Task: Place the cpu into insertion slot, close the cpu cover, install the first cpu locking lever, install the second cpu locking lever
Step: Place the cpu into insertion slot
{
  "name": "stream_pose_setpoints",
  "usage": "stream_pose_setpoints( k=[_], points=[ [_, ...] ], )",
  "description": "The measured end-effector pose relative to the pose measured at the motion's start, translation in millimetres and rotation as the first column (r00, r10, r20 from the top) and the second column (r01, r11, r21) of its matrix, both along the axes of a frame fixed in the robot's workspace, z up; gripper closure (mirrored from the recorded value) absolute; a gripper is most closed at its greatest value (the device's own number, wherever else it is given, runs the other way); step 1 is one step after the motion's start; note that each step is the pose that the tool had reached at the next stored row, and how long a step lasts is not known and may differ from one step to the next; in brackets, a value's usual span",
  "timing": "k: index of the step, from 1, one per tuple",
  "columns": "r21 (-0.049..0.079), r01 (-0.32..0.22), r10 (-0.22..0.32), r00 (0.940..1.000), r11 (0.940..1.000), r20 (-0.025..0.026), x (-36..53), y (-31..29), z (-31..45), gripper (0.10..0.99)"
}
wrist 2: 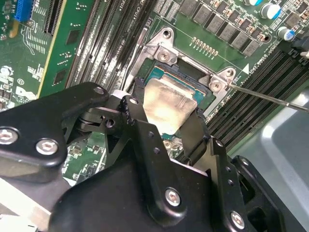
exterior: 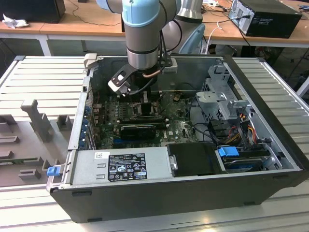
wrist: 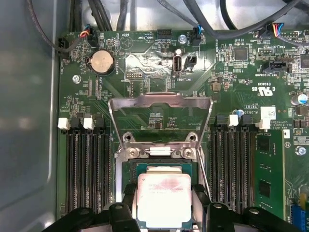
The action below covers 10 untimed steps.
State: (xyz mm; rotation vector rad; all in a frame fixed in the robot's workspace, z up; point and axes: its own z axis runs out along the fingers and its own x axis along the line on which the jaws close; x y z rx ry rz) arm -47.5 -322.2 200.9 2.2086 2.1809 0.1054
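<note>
In both wrist views my gripper (wrist: 164, 195) (wrist 2: 168, 116) is shut on the cpu (wrist: 164, 203) (wrist 2: 170, 101), a pale silvery square chip, with one black finger (wrist: 129, 197) against each of two opposite edges. The chip sits level at the insertion slot (wrist: 164, 167) (wrist 2: 161, 75); whether it rests in the slot or hovers just above it I cannot tell. The cpu cover (wrist: 159, 100) stands swung open beyond the slot. A thin wire locking lever (wrist 2: 270, 96) (wrist: 203, 170) juts out unlatched beside the socket. In the exterior view the gripper (exterior: 145, 99) reaches down into the computer case.
Black memory slots (wrist: 84, 169) (wrist: 236, 164) run along both sides of the socket. A coin battery (wrist: 102, 62) and cables lie beyond the cover. The case walls (exterior: 159, 60), a power supply (exterior: 125, 164) and a drive cage (exterior: 222, 92) hem in the motherboard (exterior: 178, 128).
</note>
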Motion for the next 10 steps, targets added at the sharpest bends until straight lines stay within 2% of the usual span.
stream_pose_setpoints(
  k=[8,9,10],
  points=[
    [0.000,-0.001,0.001,1.0000,1.0000,0.0002,-0.2,0.0,-1.8,0.549],
    [0.000,-0.001,0.001,1.0000,1.0000,0.0001,-0.3,0.0,-1.8,0.478],
    [0.000,-0.001,0.001,1.0000,1.0000,0.0000,-0.2,0.1,-1.8,0.478]
  ],
)
